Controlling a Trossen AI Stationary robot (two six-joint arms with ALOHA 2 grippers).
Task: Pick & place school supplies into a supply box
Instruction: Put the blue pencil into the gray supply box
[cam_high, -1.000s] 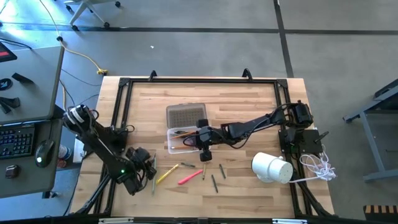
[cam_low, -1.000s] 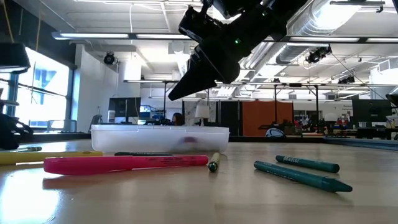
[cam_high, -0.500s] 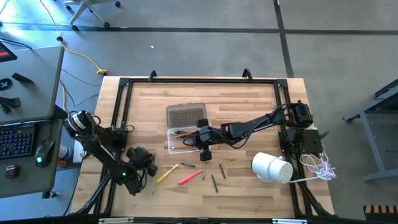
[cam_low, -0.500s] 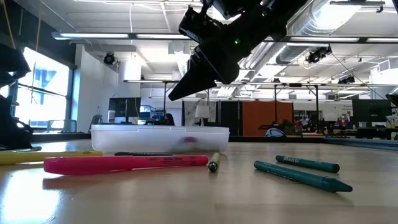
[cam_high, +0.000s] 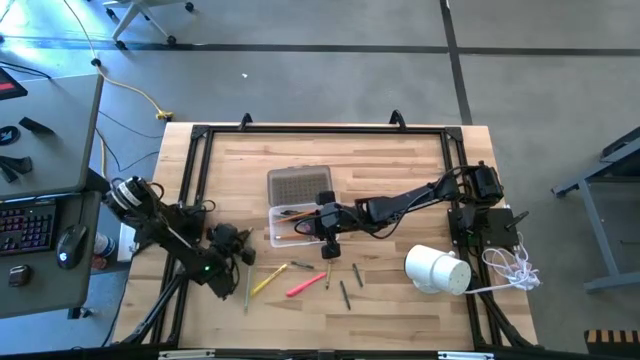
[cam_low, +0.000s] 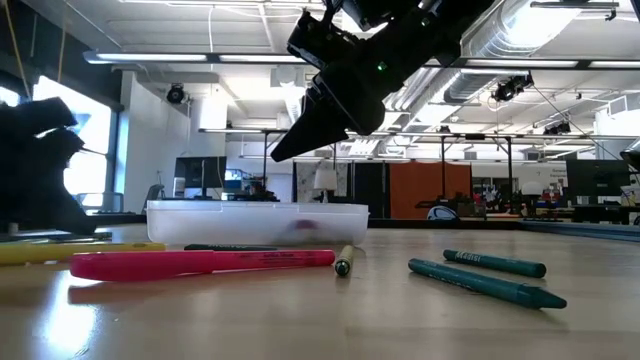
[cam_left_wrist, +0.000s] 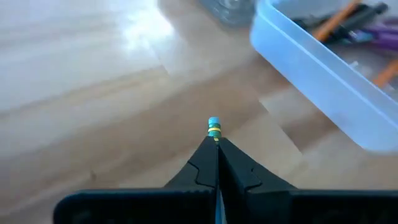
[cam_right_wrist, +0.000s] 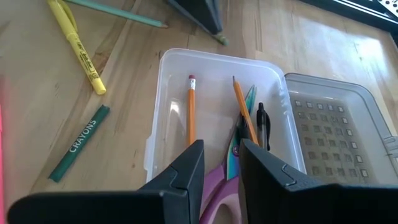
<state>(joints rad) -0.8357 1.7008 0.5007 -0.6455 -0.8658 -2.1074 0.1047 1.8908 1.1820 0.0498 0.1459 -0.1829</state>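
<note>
The clear supply box (cam_high: 295, 226) stands mid-table and holds orange pencils, a dark pen and purple-handled scissors (cam_right_wrist: 217, 186). Its ribbed lid (cam_high: 298, 185) lies on its far side. My right gripper (cam_right_wrist: 221, 146) hangs open over the box's right end, touching nothing. My left gripper (cam_left_wrist: 214, 142) is left of the box and shut on a thin green pencil (cam_right_wrist: 118, 14). A yellow highlighter (cam_high: 265, 280), a pink highlighter (cam_high: 305, 284) and green crayons (cam_high: 343, 293) lie flat on the wood near the front. My left gripper pinches the green pencil near its eraser end between its two fingers. The blue eraser and yellow band (cam_left_wrist: 213, 126) stick out just past the fingertips. The long shaft runs back past the fingers (cam_right_wrist: 199, 12) toward the table's near left. Whether its far end rests on the wood does not show.
A white cylinder (cam_high: 437, 270) and a white cord (cam_high: 510, 265) lie at the near right. A green crayon (cam_right_wrist: 78, 143) and a short pencil (cam_high: 327, 277) lie just in front of the box. Bare wood lies along the far edge and at the near left.
My left gripper has moved toward the table's far edge and toward the box, coming further into the low view from its left side.
</note>
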